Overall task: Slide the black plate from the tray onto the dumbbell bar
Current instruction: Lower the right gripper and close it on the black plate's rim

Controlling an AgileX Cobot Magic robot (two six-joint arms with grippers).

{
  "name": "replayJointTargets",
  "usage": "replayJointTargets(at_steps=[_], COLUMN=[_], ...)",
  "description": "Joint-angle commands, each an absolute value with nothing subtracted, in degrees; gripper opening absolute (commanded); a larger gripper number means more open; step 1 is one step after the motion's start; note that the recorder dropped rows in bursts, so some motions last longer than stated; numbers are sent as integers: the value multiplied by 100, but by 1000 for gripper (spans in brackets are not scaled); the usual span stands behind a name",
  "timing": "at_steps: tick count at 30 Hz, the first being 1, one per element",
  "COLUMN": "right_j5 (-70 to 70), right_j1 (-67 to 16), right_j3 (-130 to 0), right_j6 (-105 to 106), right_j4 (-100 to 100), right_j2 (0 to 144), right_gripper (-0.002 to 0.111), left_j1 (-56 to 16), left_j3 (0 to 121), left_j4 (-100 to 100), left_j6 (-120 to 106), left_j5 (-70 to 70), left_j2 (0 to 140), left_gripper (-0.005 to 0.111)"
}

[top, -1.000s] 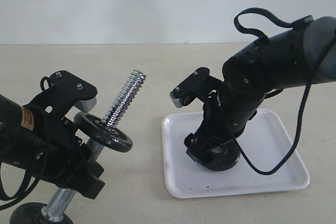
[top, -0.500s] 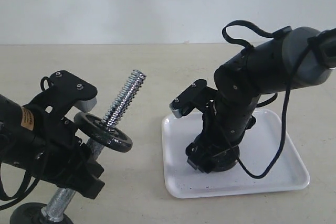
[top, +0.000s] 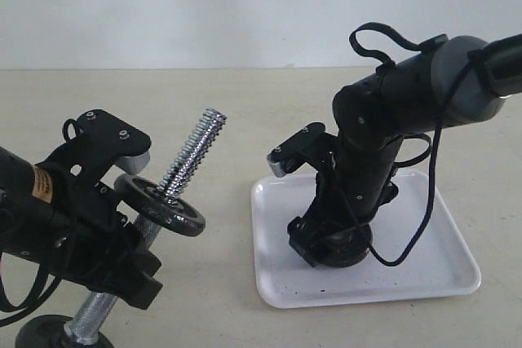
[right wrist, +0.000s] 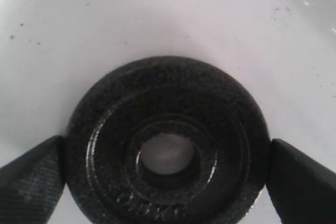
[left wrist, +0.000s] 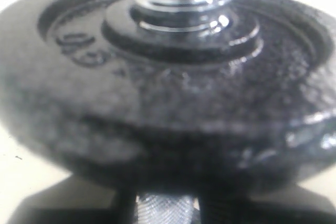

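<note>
The black plate (right wrist: 105,140) lies flat on the white tray (top: 440,258), mostly hidden under my right gripper (top: 330,242) in the exterior view. That gripper (right wrist: 167,153) is open, one fingertip on each side of the plate's rim. My left gripper (top: 122,270) is shut on the knurled part of the dumbbell bar (top: 196,148), which tilts up to the right. Another black disc (top: 161,205) sits on the bar below its threaded end and fills the left wrist view. There the knurled bar (left wrist: 165,211) shows between the dark fingers (left wrist: 123,208).
A further black disc (top: 37,333) sits at the bar's lower end by the bottom left corner. The tray's rim (top: 269,295) lies close to the right of the bar. Beige tabletop (top: 220,95) stretches behind, up to a pale wall.
The right arm's upper part has swung left and more upright while its gripper has come down to the plate. The left arm and the bar have not moved.
</note>
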State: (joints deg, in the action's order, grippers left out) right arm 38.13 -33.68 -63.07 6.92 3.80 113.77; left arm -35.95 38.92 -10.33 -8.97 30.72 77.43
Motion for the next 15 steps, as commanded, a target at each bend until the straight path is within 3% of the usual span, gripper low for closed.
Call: replayJointTargets(at_steps=[1, 15], right_j5=[4265, 4739], right_j1=[-3381, -3381], right_j3=[-6000, -6000], right_j6=[941, 798], right_j4=[412, -141], right_j2=[12127, 12128], right_gripper=[92, 92], left_j1=[-3599, -3599], left_j3=[4141, 4141], left_j4=[-1129, -1118], left_j6=[-878, -900], left_j5=[2487, 2487], left_j2=[7503, 7503], left_gripper=[4, 4])
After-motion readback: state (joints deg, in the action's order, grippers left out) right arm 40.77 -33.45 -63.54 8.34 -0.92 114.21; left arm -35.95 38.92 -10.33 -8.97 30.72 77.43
